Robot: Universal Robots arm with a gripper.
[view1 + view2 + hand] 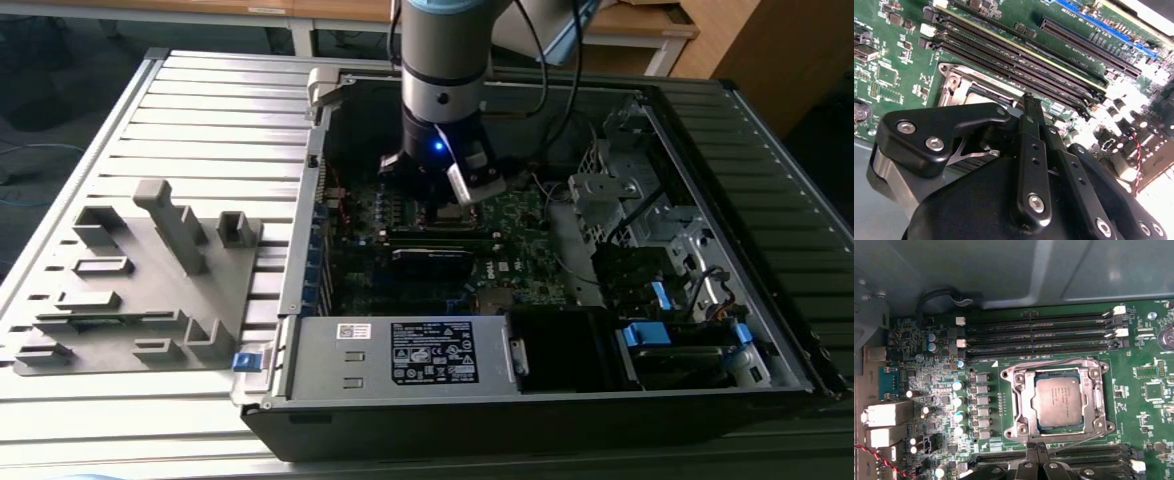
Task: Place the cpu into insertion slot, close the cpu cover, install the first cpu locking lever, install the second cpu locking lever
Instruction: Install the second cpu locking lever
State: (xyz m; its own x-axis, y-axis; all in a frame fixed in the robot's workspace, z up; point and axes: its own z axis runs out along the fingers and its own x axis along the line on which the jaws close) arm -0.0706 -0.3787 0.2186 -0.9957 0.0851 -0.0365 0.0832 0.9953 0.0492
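While the cpu (1057, 403) sits in its socket, cpu cover (1026, 405) down — claw (1029, 102) clenched, just beside.

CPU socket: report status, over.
Gripper low over the motherboard, jaws at the socket edge. Cpu seated in its slot, cpu cover down around it. Nothing in the way.

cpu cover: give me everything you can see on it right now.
In the first wrist view the cpu cover is a thin, shiny silver metal frame with a square opening, lying flat and closed over the socket on the green motherboard. The cpu, dull grey and square, shows through the opening. Round fasteners sit at the frame's corners. Thin wire levers run along its edges; whether they are latched cannot be told. The gripper sits at the frame's near edge; contact is unclear.
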